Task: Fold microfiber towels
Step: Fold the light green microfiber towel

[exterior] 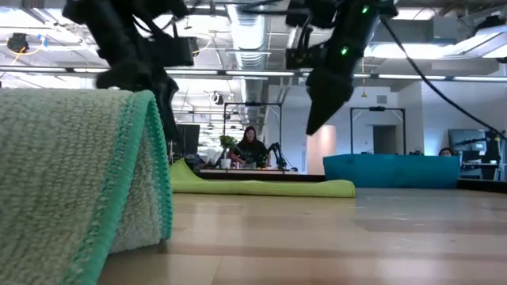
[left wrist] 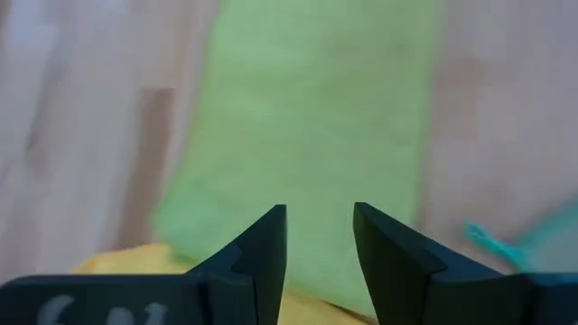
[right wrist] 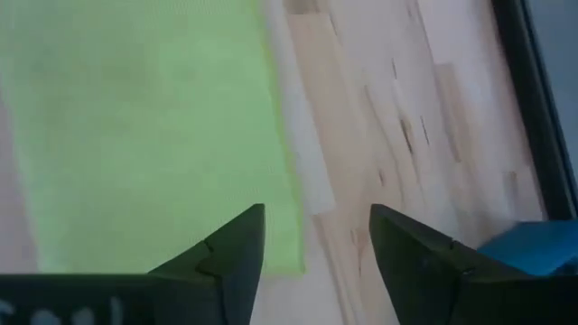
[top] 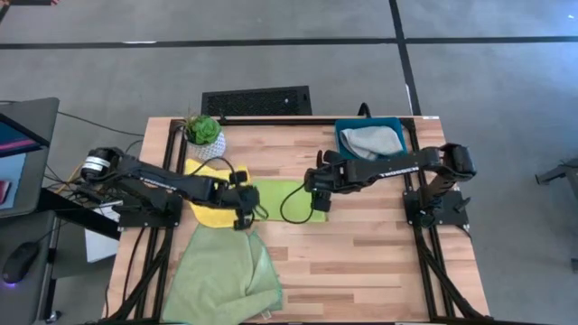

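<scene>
End effectors (top: 318,200) above lime towel (top: 284,200)

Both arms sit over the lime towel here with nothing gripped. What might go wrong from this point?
1. The left end effector is open where the bright lime green towel meets the yellow towel; a pinch there may catch both cloths.
2. The right end effector, also open, hovers at the lime towel's other edge, so uneven grasps could skew the fold.
3. The larger pale green towel lies bunched just below the left end effector and may be dragged.
</scene>
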